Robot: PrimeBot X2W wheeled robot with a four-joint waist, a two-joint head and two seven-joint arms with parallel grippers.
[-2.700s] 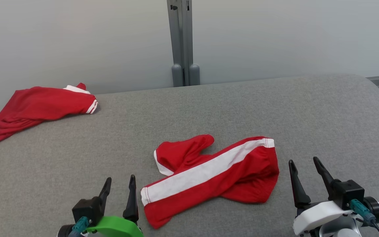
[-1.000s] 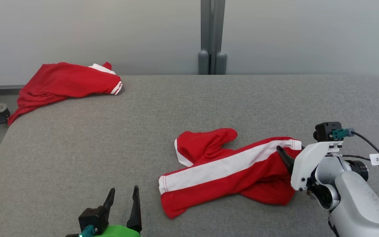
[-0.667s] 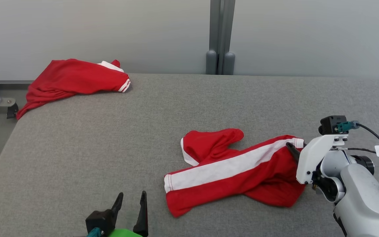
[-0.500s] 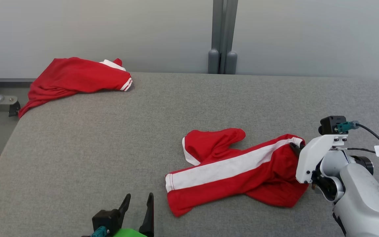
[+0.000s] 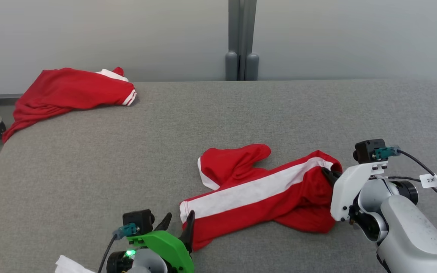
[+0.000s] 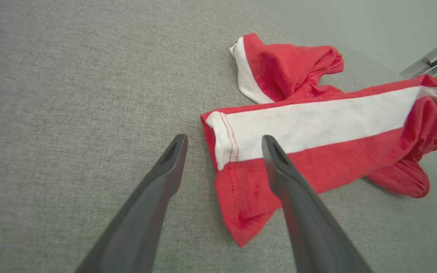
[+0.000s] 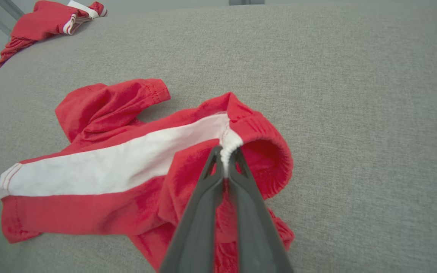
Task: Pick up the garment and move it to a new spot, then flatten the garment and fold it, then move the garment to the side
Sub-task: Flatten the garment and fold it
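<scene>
Cable tag [image 5: 430,180] by right wrist: we read "2", second character unclear. Right gripper [image 7: 226,153] clamped on white waistband of garment [image 5: 260,197], lying near-right on grey pad [image 5: 241,110]. Left gripper [image 6: 224,138] jaws apart at its hem; contact we cannot tell.

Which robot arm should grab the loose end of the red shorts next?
Left. The left claw is open right beside the loose leg end of the red shorts, one finger over the cloth. The right claw is shut on the waistband, so it's busy.
</scene>
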